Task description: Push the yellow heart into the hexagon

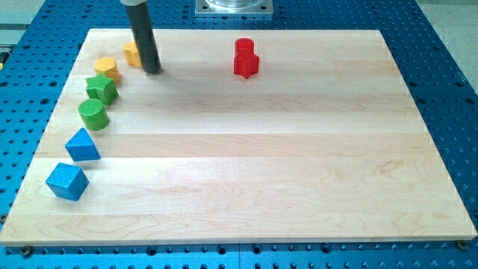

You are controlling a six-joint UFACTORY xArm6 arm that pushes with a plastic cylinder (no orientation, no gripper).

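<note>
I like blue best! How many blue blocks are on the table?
2. A blue triangle sits at the view's left edge, and a blue cube lies just below it, nearer the view's bottom. None look hidden.

Blocks crowd the surface [246,172] along the view's left edge, from yellow heart [132,53] behind my tip [152,71] and yellow hexagon [107,69] down to blue cube [67,181], while two red blocks [245,58] stand apart near the top.

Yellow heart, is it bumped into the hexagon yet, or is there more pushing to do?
Nearly there. My tip sits against the right side of the yellow heart, which the rod partly hides. The yellow hexagon lies just down-left of it, and a narrow gap seems to remain. Left to do: one short push down-left until they touch.
</note>
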